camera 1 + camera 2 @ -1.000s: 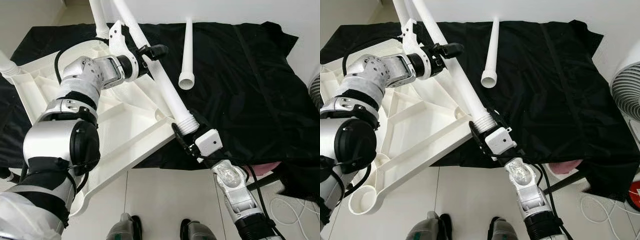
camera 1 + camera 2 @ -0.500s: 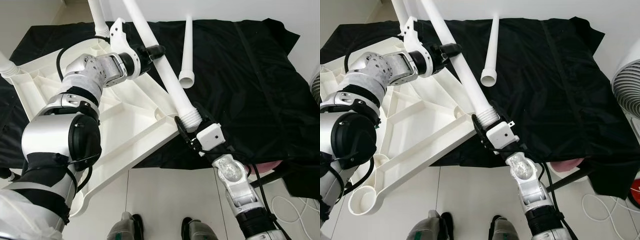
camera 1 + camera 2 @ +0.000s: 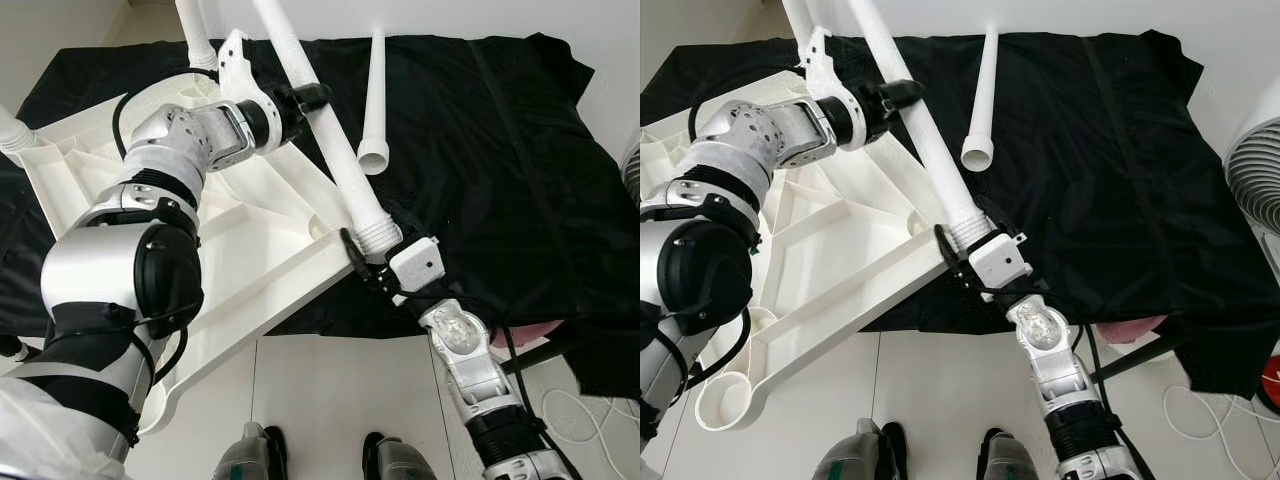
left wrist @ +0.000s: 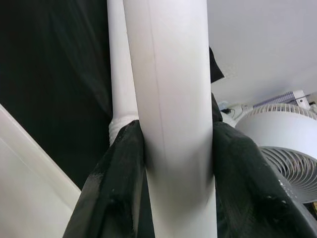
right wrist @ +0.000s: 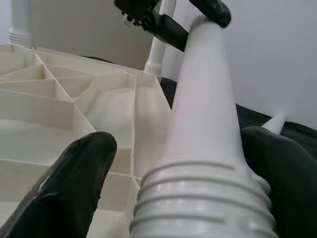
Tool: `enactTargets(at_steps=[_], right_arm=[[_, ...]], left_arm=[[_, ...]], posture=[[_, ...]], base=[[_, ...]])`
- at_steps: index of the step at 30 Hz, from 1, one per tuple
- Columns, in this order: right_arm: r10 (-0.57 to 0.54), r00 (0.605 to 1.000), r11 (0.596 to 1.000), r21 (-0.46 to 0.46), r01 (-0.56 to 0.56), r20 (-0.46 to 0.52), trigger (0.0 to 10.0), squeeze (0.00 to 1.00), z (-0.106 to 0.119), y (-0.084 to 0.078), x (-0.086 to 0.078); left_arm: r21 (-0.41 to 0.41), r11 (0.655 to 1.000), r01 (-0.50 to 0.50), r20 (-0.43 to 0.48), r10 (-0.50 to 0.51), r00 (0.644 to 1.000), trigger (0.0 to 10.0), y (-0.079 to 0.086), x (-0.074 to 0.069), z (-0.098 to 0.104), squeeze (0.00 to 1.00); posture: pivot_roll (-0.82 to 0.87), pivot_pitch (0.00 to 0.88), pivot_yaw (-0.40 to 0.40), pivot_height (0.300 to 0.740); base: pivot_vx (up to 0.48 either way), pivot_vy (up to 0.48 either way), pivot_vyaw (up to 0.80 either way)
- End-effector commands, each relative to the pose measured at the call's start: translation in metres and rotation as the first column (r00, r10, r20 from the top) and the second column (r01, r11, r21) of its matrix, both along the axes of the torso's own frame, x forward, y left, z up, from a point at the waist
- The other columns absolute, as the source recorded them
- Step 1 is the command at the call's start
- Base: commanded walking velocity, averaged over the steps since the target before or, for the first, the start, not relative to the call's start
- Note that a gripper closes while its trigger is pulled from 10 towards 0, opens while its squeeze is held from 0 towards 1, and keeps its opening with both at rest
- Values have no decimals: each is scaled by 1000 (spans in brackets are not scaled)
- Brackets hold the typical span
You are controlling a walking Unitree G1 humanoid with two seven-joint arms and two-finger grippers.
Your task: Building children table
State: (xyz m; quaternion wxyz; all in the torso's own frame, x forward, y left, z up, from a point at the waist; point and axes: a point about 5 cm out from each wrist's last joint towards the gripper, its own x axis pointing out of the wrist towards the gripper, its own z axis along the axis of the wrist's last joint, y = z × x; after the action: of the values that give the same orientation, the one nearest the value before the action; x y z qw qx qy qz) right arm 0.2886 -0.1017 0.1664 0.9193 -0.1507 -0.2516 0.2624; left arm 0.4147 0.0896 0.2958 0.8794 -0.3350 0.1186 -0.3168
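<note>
Right tool (image 3: 372, 243) is open around the threaded end of the table leg (image 3: 335, 150), nearest the robot, just beside the near corner of the upturned tabletop (image 3: 240, 240). In the right wrist view the two black fingers (image 5: 74, 178) sit either side of the ribbed thread, which is held just above the ribbed underside of the tabletop. Whether the thread has met a socket cannot be told.

Left tool (image 3: 300, 100) is clamped on the same leg further up its shaft; in the left wrist view both pads (image 4: 121, 163) press against the smooth white tube.

The leg runs tilted from the near corner of the tabletop up and away toward the far side. The tabletop lies underside up, partly on the black cloth (image 3: 480, 150) and partly over the white floor (image 3: 320, 390).

Handling, as judged: hollow moulded plastic, light, stiff enough not to sag across a two-point grip. The shaft is smooth and looks slippery, so torque may be lost at the upper grip; the thread ridges give the lower tool better bite but could be scuffed if squeezed hard. Best hold is taken just above the thread for alignment, mid-shaft for steadying. Cross-threading is the likely fault if the leg is offered up tilted.

Further off, a spare leg (image 3: 375, 100) lies loose on the cloth, open end toward the robot. Two more legs (image 3: 195, 30) stand already fitted at the far edge of the tabletop. A fan (image 3: 1255, 190) is seen at the right.
</note>
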Motion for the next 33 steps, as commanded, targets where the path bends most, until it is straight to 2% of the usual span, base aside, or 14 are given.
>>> enactTargets(at_steps=[1,5,7,8,10,11,14,16,19,27,33], right_arm=[[37,999,998,49,-35,-24,10000,1000,6,5,0],[40,999,996,82,-37,-34,10000,1000,9,5,1],[44,997,984,173,-32,-68,10000,1000,21,5,8],[48,995,977,209,-30,-82,10000,1000,27,5,10],[53,994,971,236,-29,-94,10000,1000,32,6,13],[65,993,969,245,-38,-101,10000,0,35,6,14],[96,988,954,295,-57,-119,10000,0,44,7,16],[96,988,954,295,-57,-119,10000,0,44,7,16],[115,986,941,331,-69,-120,10000,0,50,8,18],[98,991,942,329,-62,-96,10000,0,45,7,12],[91,991,941,335,-55,-94,10000,0,43,7,10]], left_arm=[[-47,996,73,62,-70,996,0,-5,-3,15,0],[-48,996,76,75,-72,995,0,-6,-3,18,0],[-55,996,76,121,-69,990,0,-6,-3,30,0],[-58,995,78,150,-68,986,4824,-6,-4,37,0],[-60,995,81,178,-70,982,4824,-5,-5,43,0],[-51,996,74,196,-62,979,10000,-5,-5,47,0],[-58,997,57,244,-42,969,10000,-2,-5,57,0],[-58,997,57,244,-42,969,10000,-2,-5,57,0],[-84,996,-5,266,27,964,10000,8,-3,66,0],[-156,983,-101,240,137,961,10000,29,0,76,0],[-160,979,-123,255,162,953,10000,34,0,80,0]], posture=[[-96,167,86,740],[-96,163,83,740],[-96,152,79,740],[-97,149,78,740],[-97,149,78,740],[-98,142,76,740],[-96,140,73,740],[-96,140,73,740],[-92,140,71,740],[-87,148,77,740],[-87,148,77,740]], base=[[0,0,0],[0,0,0],[0,0,0],[0,0,0],[0,0,0],[0,0,0],[0,0,0],[0,0,0],[0,0,0],[0,0,0],[0,0,0]])
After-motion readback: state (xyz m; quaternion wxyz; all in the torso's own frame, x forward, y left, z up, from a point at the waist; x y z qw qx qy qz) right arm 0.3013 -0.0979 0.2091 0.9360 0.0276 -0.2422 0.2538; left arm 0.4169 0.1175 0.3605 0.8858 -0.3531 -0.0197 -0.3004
